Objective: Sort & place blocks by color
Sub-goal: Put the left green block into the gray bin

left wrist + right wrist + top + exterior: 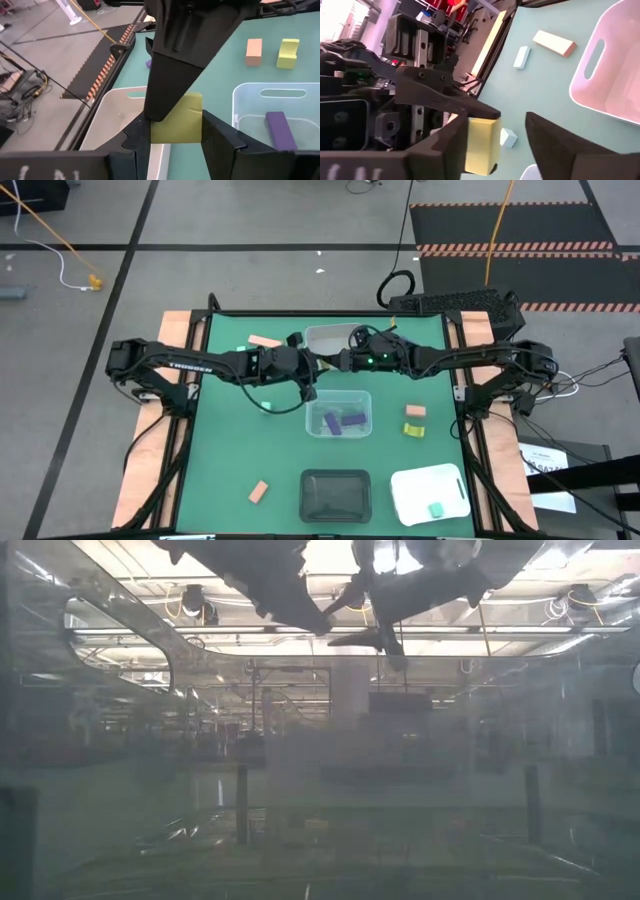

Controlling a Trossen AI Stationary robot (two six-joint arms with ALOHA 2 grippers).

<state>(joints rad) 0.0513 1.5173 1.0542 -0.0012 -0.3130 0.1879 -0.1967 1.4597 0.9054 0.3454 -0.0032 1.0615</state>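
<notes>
**A:** The left gripper (303, 367) and the right gripper (337, 362) meet nose to nose just behind the clear tray (338, 396), seen from above.

**B:** And from table height?

**A:** Mostly haze, with both arms overhead.

**B:** Left wrist?

**A:** Its fingers are clamped on a yellow block (177, 127), held over the gap between the clear tray and a white tray (115, 115) behind it.

**B:** Right wrist?

**A:** One finger touches the block and the other stands apart, so there is no grip yet. If the left lets go early, or the closing finger knocks the block askew, I think it drops, perhaps into the wrong tray.

**B:** Surroundings?

**A:** A green table mat (230, 450), then grey floor, cables and striped mats beyond.
</notes>
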